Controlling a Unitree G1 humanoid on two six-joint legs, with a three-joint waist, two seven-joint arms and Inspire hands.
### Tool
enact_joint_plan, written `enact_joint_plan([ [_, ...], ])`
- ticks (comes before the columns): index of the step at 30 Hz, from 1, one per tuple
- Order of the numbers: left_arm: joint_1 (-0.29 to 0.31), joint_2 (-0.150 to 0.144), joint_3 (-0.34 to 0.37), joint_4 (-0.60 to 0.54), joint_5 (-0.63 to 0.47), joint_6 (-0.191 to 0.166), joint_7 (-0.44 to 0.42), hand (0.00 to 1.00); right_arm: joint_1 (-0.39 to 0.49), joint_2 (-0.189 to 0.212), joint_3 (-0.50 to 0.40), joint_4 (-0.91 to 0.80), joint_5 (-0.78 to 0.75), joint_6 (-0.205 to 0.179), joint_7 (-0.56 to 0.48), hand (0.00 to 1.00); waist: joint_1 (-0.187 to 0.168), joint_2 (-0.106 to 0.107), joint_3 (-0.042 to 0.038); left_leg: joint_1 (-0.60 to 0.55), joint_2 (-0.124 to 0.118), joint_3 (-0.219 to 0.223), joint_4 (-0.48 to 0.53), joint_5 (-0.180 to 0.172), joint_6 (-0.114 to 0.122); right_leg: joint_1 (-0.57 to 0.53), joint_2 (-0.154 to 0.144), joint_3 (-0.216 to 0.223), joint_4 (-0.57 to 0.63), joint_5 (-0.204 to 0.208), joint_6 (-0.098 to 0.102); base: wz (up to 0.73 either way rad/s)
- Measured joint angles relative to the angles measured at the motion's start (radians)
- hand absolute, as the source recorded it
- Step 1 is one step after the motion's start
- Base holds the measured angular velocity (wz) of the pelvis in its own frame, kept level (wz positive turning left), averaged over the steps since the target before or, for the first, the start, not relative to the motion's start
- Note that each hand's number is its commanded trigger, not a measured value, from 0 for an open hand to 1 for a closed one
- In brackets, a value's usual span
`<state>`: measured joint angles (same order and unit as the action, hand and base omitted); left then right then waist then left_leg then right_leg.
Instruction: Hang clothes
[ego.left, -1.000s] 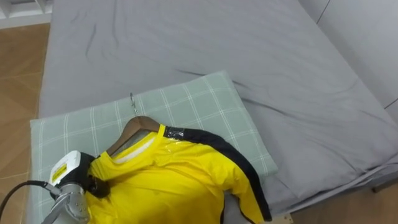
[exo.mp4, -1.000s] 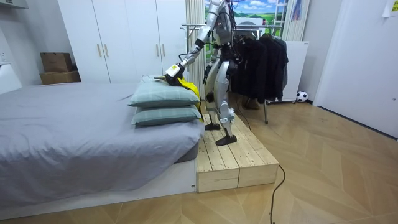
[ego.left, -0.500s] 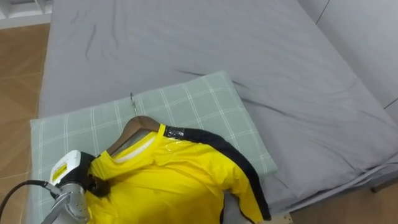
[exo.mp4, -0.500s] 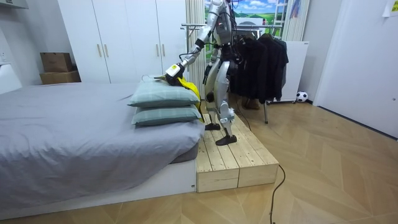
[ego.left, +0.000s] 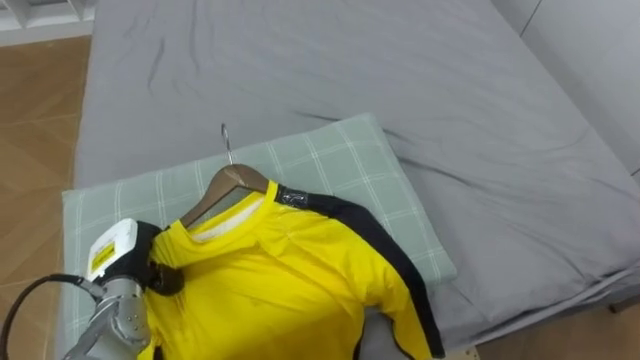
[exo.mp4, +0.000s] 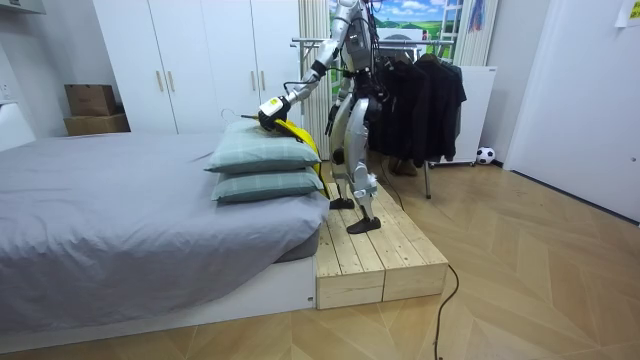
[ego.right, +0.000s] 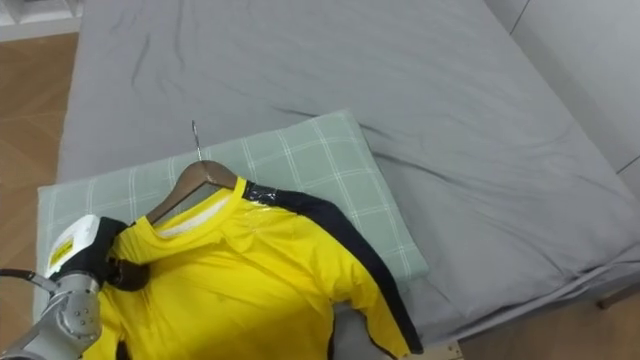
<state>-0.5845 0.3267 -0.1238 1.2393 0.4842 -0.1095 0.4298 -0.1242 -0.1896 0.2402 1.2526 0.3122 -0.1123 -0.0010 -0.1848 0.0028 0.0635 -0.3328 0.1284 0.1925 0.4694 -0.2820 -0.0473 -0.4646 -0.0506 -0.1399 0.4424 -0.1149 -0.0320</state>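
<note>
A yellow shirt (ego.left: 290, 280) with dark trim is draped on a wooden hanger (ego.left: 235, 183) whose metal hook (ego.left: 226, 140) points toward the far side of the bed. Both are being lifted off a green checked pillow (ego.left: 335, 165) at the bed's near end. My left hand (ego.left: 120, 272) comes in from the lower left, its dark fingers curled on the shirt's shoulder where the hanger's arm runs under the cloth. In the room view the left hand (exo.mp4: 270, 108) is stretched out over the stacked pillows (exo.mp4: 262, 155), holding the shirt slightly raised.
The grey bed (ego.left: 400, 70) stretches away beyond the pillow, with wood floor (ego.left: 40, 100) to its left. I stand on a wooden platform (exo.mp4: 375, 250) at the bed's side. Behind me is a clothes rack (exo.mp4: 420, 90) with dark garments; white wardrobes (exo.mp4: 200, 60) line the wall.
My left hand has lifted a little and moved toward the bed's middle, taking the shirt's shoulder and the hanger with it. The eye view has shifted slightly.
</note>
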Motion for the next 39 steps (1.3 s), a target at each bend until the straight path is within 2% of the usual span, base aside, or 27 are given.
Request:
enact_joint_plan([
  [1,0.001,0.0,0.0,-0.001,0.0,-0.005,0.003,1.0,0.004,-0.001,0.0,0.0,-0.002,0.0,0.0,0.0,0.001,0.001,-0.0005,0.01,0.0,0.001,-0.006,0.0,0.0,0.01,0.001,0.0,-0.006,0.0,0.0,-0.06],
  [4,0.036,0.001,0.001,-0.036,0.0,-0.009,0.013,1.0,0.023,-0.004,-0.002,0.006,-0.005,0.0,0.001,0.0,0.005,0.013,-0.0121,0.072,-0.002,0.009,-0.047,0.005,-0.004,0.062,0.006,0.002,-0.037,0.001,0.003,-0.06],
  [7,0.09,0.001,0.002,-0.069,-0.001,-0.026,0.018,1.0,0.051,-0.005,-0.023,0.009,-0.004,0.001,0.004,0.0,0.007,0.026,-0.0278,0.142,-0.005,0.016,-0.092,0.012,-0.007,0.115,0.008,0.004,-0.05,0.0,0.005,-0.03],
  [8,0.104,0.001,0.003,-0.088,-0.001,-0.025,0.018,1.0,0.062,-0.005,-0.03,0.009,-0.005,0.0,0.003,0.0,0.015,0.028,-0.0363,0.157,-0.005,0.018,-0.102,0.013,-0.008,0.127,0.012,0.008,-0.057,-0.001,0.007,-0.06],
  [9,0.119,0.001,0.003,-0.121,-0.001,-0.026,0.018,1.0,0.071,-0.005,-0.034,0.01,-0.007,0.001,0.003,0.0,0.027,0.029,-0.0367,0.177,-0.004,0.02,-0.112,0.014,-0.01,0.148,0.019,0.014,-0.073,-0.001,0.007,-0.05],
  [12,0.164,0.001,0.005,-0.191,-0.001,-0.033,0.03,1.0,0.084,-0.005,-0.067,0.019,-0.011,0.001,0.003,0.0,0.032,0.028,-0.0402,0.233,-0.004,0.015,-0.149,0.022,-0.012,0.209,0.022,0.005,-0.108,-0.001,0.01,0.06],
  [13,0.174,0.001,0.005,-0.206,-0.002,-0.033,0.033,1.0,0.088,-0.005,-0.07,0.018,-0.011,0.0,0.002,0.0,0.034,0.027,-0.043,0.243,-0.004,0.015,-0.156,0.023,-0.012,0.221,0.023,0.003,-0.117,-0.001,0.01,0.07],
  [14,0.194,0.001,0.005,-0.234,-0.002,-0.035,0.041,1.0,0.097,-0.005,-0.08,0.017,-0.011,0.0,0.003,0.0,0.035,0.024,-0.0512,0.262,-0.005,0.014,-0.169,0.025,-0.012,0.239,0.024,0.001,-0.125,-0.001,0.011,0.08],
  [15,0.205,0.001,0.005,-0.253,-0.002,-0.044,0.045,1.0,0.105,-0.005,-0.093,0.015,-0.008,0.0,0.003,0.0,0.038,0.022,-0.0549,0.277,-0.005,0.01,-0.177,0.027,-0.013,0.259,0.027,0.001,-0.139,-0.002,0.014,0.07],
  [19,0.237,0.0,0.005,-0.322,-0.001,-0.047,0.05,1.0,0.124,-0.004,-0.126,0.007,-0.005,0.0,0.004,0.0,0.053,0.021,-0.0579,0.324,-0.005,0.008,-0.204,0.032,-0.013,0.313,0.033,0.0,-0.179,0.006,0.022,0.04],
  [21,0.275,-0.001,0.006,-0.359,-0.001,-0.049,0.058,1.0,0.145,-0.004,-0.136,-0.014,-0.005,0.0,0.004,0.0,0.054,0.02,-0.0597,0.359,-0.009,0.008,-0.228,0.036,-0.012,0.347,0.033,0.0,-0.188,0.007,0.023,0.0],
  [24,0.316,-0.003,0.006,-0.414,-0.001,-0.048,0.059,1.0,0.166,-0.002,-0.147,-0.017,-0.011,0.001,0.004,0.0,0.055,0.016,-0.0686,0.384,-0.012,0.001,-0.246,0.039,-0.011,0.368,0.032,-0.001,-0.191,0.008,0.026,0.07],
  [26,0.341,-0.006,0.007,-0.454,-0.001,-0.049,0.062,1.0,0.184,-0.002,-0.152,-0.021,-0.01,0.002,0.004,0.0,0.055,0.014,-0.0698,0.401,-0.012,-0.004,-0.251,0.039,-0.011,0.395,0.034,-0.003,-0.209,0.008,0.029,0.1],
  [31,0.381,-0.007,0.016,-0.535,0.001,-0.049,0.069,1.0,0.205,-0.001,-0.185,-0.023,-0.015,0.002,0.01,0.0,0.064,0.02,-0.0704,0.434,-0.016,-0.004,-0.272,0.042,-0.01,0.432,0.035,-0.001,-0.239,0.009,0.035,0.02],
  [39,0.39,-0.006,0.022,-0.553,0.001,-0.05,0.076,1.0,0.202,-0.005,-0.197,-0.013,-0.056,0.006,0.047,0.0,0.081,0.038,-0.0601,0.464,-0.017,-0.002,-0.29,0.042,-0.009,0.452,0.035,-0.001,-0.239,0.01,0.038,0.0],
])
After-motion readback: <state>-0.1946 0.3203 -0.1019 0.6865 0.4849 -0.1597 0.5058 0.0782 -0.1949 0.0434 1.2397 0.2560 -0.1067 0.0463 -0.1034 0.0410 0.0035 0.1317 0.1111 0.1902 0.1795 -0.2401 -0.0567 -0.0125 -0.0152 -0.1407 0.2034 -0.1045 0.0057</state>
